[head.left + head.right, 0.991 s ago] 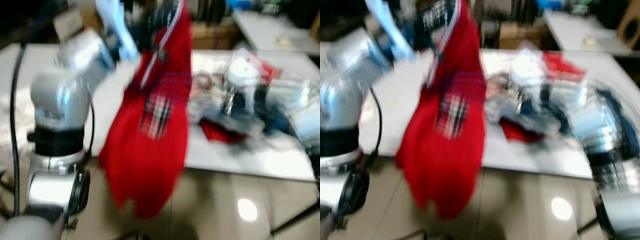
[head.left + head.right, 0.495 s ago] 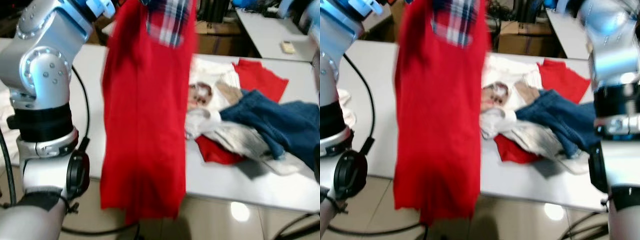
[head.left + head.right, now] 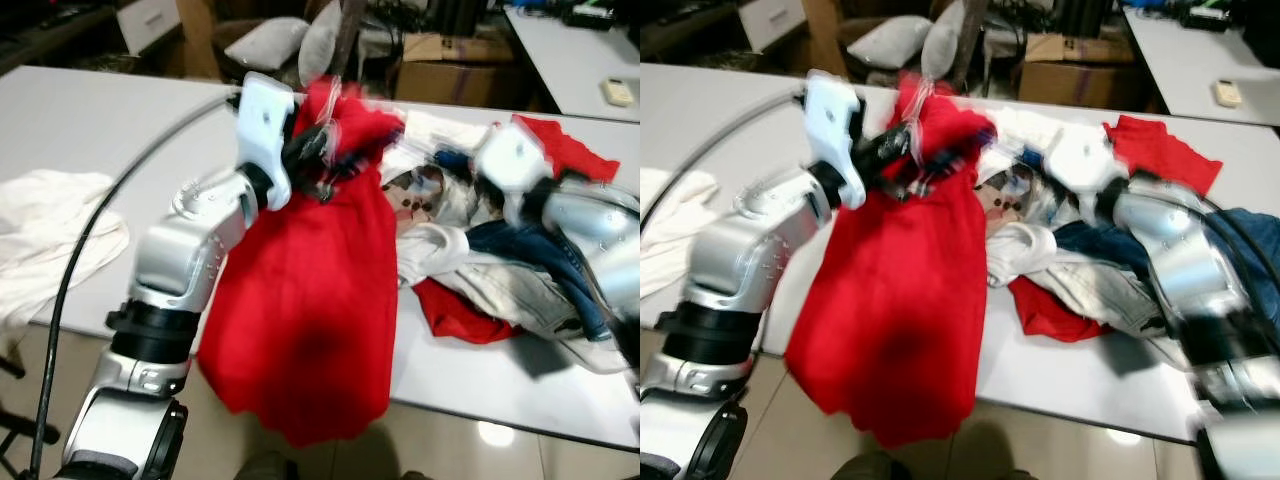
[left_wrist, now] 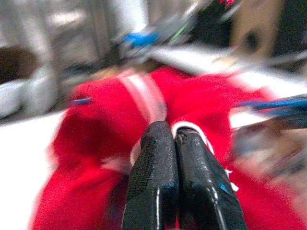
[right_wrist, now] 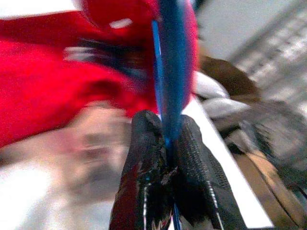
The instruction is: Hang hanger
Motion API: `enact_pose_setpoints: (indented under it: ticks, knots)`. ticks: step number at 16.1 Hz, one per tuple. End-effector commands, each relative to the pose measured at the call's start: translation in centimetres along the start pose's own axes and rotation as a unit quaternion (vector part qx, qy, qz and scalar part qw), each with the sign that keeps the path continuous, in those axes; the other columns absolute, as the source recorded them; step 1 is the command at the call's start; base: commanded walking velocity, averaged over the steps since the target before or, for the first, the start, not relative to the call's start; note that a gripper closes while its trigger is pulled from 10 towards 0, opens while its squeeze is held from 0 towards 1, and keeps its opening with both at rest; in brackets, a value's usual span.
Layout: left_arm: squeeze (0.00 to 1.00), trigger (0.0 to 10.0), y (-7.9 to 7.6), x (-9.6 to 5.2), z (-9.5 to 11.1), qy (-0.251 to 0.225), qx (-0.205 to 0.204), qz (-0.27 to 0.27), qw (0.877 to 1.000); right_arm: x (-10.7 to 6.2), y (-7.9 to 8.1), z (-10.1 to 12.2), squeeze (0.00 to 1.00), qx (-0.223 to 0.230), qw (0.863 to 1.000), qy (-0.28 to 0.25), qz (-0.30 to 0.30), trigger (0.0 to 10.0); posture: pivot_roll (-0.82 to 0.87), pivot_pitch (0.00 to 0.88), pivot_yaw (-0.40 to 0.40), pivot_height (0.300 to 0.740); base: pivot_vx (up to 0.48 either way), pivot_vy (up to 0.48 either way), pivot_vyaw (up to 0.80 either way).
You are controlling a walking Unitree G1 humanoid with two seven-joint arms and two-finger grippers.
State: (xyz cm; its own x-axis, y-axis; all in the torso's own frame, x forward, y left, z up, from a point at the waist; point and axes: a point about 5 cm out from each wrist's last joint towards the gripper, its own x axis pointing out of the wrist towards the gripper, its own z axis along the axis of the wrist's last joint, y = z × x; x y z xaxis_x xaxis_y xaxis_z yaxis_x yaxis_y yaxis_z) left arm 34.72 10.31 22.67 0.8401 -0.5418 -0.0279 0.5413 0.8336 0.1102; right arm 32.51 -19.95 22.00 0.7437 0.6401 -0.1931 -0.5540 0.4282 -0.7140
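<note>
A red garment [image 3: 310,300] with a plaid lining hangs from its collar over the front edge of the white table [image 3: 90,130]. My left gripper [image 3: 318,152] holds it up there. In the left wrist view the left gripper [image 4: 173,132] is shut on the white-trimmed collar of the red garment [image 4: 96,143]. My right gripper [image 5: 165,120] is shut on a blue hanger [image 5: 170,62], which reaches into the red garment [image 5: 48,86] at the neck. The right arm [image 3: 560,215] comes in from the right across the clothes pile. The blue hanger [image 4: 273,103] lies close beside the collar.
A pile of clothes [image 3: 500,270] with blue jeans, a white shirt and red cloth lies on the table to the right. A white cloth [image 3: 50,230] lies at the left. Cardboard boxes [image 3: 450,75] and pillows [image 3: 270,40] stand behind. A second table [image 3: 580,50] is at the far right.
The red garment hung straight from high up; now its collar is lower, over the table edge. My right arm is still at the right with the hanger. The view has shifted.
</note>
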Motion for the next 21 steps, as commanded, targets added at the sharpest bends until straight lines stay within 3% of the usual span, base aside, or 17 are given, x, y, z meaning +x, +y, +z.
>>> enact_pose_setpoints:
  ticks: [1,4,10,11,14,15,16,18,19,20,21]
  knots:
    - [0.00,10.0,1.3,0.1,-1.7,0.039,0.039,0.045,0.997,-1.0,0.9,1.0,0.00,0.000,0.999,-0.016,0.052,10.0,0.04,0.000,0.058,0.740,0.000,0.000,0.00]
    - [0.00,10.0,2.7,0.8,-3.2,0.065,0.040,0.098,0.992,-3.1,2.0,1.2,0.00,0.007,0.994,-0.005,0.108,10.0,0.04,0.000,0.067,0.740,0.000,0.000,0.00]
    - [0.00,10.0,5.8,2.2,-4.7,0.100,0.041,0.183,0.977,-5.4,2.4,2.0,0.00,0.003,0.987,0.021,0.159,10.0,0.03,0.000,0.085,0.740,0.000,0.000,0.00]
    - [0.00,10.0,5.9,2.0,-6.1,0.128,0.038,0.166,0.977,-6.2,2.4,2.1,0.00,0.013,0.988,0.029,0.149,10.0,0.02,0.000,0.093,0.740,0.000,0.000,0.00]
    - [0.00,10.0,5.9,1.7,-7.2,0.137,0.011,0.118,0.983,-8.0,2.1,2.2,0.00,0.041,0.991,0.035,0.119,10.0,0.03,0.000,0.089,0.740,0.000,0.000,0.00]
    - [0.00,10.0,6.3,1.1,-7.8,0.155,0.024,0.118,0.981,-8.8,1.9,2.5,0.00,0.057,0.992,0.027,0.110,10.0,0.03,0.000,0.091,0.740,0.000,0.000,0.00]
    - [0.45,10.0,6.4,0.6,-8.6,0.174,0.033,0.101,0.979,-9.3,1.4,2.9,0.00,0.069,0.994,0.014,0.089,10.0,0.03,0.000,0.093,0.740,0.000,0.000,0.00]
    - [1.00,10.0,5.9,0.1,-9.7,0.184,0.034,0.042,0.981,-9.9,0.6,3.3,0.00,0.092,0.994,-0.002,0.055,10.0,0.02,0.000,0.099,0.740,0.000,0.000,0.00]
    - [1.00,10.0,4.8,0.2,-8.8,0.132,0.025,-0.011,0.991,-9.7,0.2,3.2,0.00,0.099,0.995,-0.005,0.024,10.0,0.02,0.000,0.102,0.740,0.000,0.000,0.00]
    - [1.00,10.0,4.7,0.3,-8.2,0.107,0.004,-0.010,0.994,-9.5,0.1,3.0,0.00,0.101,0.995,0.002,0.009,10.0,0.02,0.000,0.103,0.740,0.000,0.000,0.00]
    - [1.00,10.0,4.9,0.2,-7.0,0.072,-0.019,-0.007,0.997,-8.8,-0.1,2.3,0.00,0.115,0.992,0.020,-0.045,10.0,0.02,0.000,0.106,0.740,0.000,0.000,0.00]
